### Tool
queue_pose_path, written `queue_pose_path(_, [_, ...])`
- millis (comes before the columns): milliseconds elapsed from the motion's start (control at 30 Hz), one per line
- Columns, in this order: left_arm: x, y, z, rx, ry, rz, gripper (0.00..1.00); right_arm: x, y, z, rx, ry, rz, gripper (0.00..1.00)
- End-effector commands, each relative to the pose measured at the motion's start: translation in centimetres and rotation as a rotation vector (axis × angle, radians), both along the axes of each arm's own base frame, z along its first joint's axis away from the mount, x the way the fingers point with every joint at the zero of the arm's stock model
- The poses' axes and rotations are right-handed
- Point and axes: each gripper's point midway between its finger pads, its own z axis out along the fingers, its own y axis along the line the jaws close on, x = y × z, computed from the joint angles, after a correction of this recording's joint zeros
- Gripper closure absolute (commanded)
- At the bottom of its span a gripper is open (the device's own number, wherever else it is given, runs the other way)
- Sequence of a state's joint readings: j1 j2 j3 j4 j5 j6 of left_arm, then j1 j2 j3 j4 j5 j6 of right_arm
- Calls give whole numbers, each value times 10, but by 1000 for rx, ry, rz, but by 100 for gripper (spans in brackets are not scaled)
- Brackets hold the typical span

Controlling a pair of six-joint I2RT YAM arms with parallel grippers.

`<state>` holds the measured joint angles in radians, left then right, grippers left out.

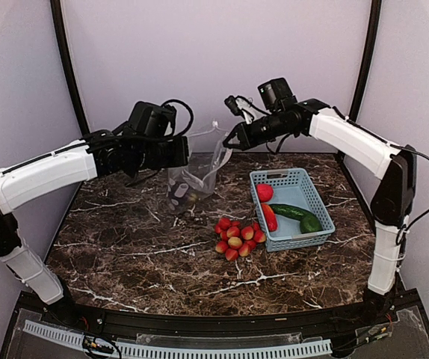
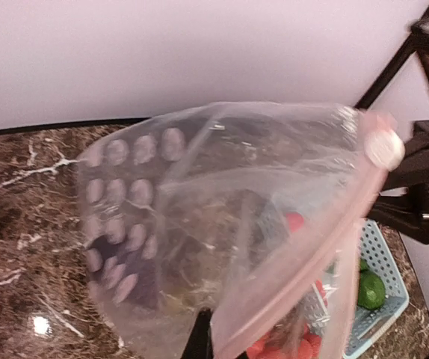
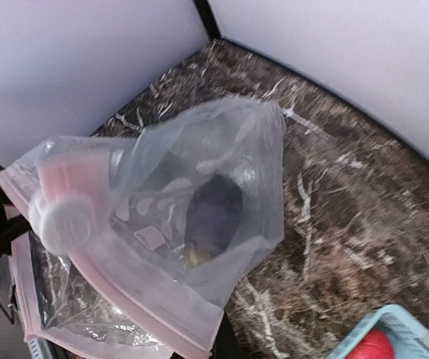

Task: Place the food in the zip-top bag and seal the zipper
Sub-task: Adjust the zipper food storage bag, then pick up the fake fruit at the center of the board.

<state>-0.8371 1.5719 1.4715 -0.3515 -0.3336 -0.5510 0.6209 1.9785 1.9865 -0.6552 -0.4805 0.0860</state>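
Entry: the zip-top bag (image 1: 194, 178) is hanging over the back middle of the table (image 1: 140, 254), stretched between the two arms. Whether its lower end is resting on the marble I cannot tell.

The zipper (image 2: 304, 288) is showing as a pale pinkish strip, with a round white slider (image 2: 384, 148) sitting at one end. The mouth is gaping in the left wrist view. The film is blurring most of the contents. Only the dark eggplant (image 3: 213, 209) is reading clearly, with a small greenish patch under it that I am not identifying.

The left gripper (image 1: 187, 155) is pressed together on the bag's left edge. Only one dark fingertip (image 2: 199, 338) is poking in at the bottom, cut off by the frame. The right gripper (image 1: 233, 140) is pinched together at the bag's upper right corner. Its fingers are showing partly beside the bag's edge in its own camera.

The berries (image 1: 238, 235) are lying on the table, touching the basket (image 1: 312, 191). The basket is holding the tomato (image 1: 264, 192), pepper (image 1: 269, 217), cucumber (image 1: 292, 212) and avocado-like piece (image 1: 311, 223).
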Motion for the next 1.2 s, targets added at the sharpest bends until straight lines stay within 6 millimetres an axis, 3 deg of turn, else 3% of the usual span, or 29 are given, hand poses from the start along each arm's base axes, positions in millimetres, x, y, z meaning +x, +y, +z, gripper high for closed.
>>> queue_pose_path(0, [0,55,20,163,-36,115,99,16,-36,33,-131,-181,-138,100])
queue_pose_path(133, [6,36,39,108,-59,32,99,7,-21,36,-90,-169,-73,100])
queue_pose_path(267, [9,24,36,137,-16,-9,99,-2,-12,54,-34,-189,-3,100])
queue_pose_path(433, [9,30,25,131,15,8,99,-47,1,57,73,-124,217,75])
queue_pose_path(533, [8,34,32,101,11,3,99,-60,-5,56,72,-140,259,54])
queue_pose_path(700, [10,45,31,120,21,4,99,-71,-25,50,15,-217,332,47])
queue_pose_path(800, [13,52,22,125,54,11,99,-78,-39,28,-64,-240,421,47])
queue_pose_path(900, [15,57,18,137,64,16,99,-66,-56,-20,-199,-187,401,51])
queue_pose_path(967, [15,60,18,138,64,20,99,-68,-64,-48,-210,-94,439,51])
queue_pose_path(1167, [14,57,10,135,51,-16,99,-70,-93,-102,-345,-38,580,47])
